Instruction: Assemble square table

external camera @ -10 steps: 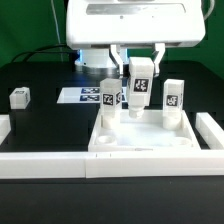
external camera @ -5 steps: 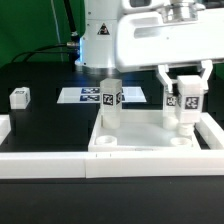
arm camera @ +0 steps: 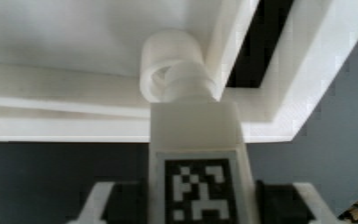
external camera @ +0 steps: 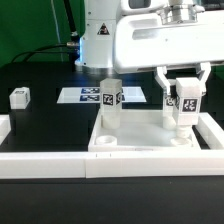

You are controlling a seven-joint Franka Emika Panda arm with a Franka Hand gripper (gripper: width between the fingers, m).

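Note:
The white square panel (external camera: 140, 138) lies on the black table, rim up. One tagged leg (external camera: 110, 98) stands upright in its far corner socket on the exterior view's left. My gripper (external camera: 185, 104) is shut on a second tagged leg (external camera: 186, 100), held upright at the near corner on the exterior view's right. In the wrist view this leg (arm camera: 194, 130) runs between my fingers (arm camera: 115, 200), and its far end meets the panel's round corner socket (arm camera: 176, 68). Another leg (external camera: 19, 97) lies loose on the table at the exterior view's left.
The marker board (external camera: 82, 96) lies flat behind the panel. Long white bars edge the black surface at the front (external camera: 50, 166), at the exterior view's right (external camera: 212, 130) and at the exterior view's left (external camera: 3, 126). The robot's base (external camera: 100, 40) stands behind.
A second ago my gripper was over the panel's middle with a leg. It has moved to the exterior view's right, to the near right corner. It has moved only slightly over the last half second.

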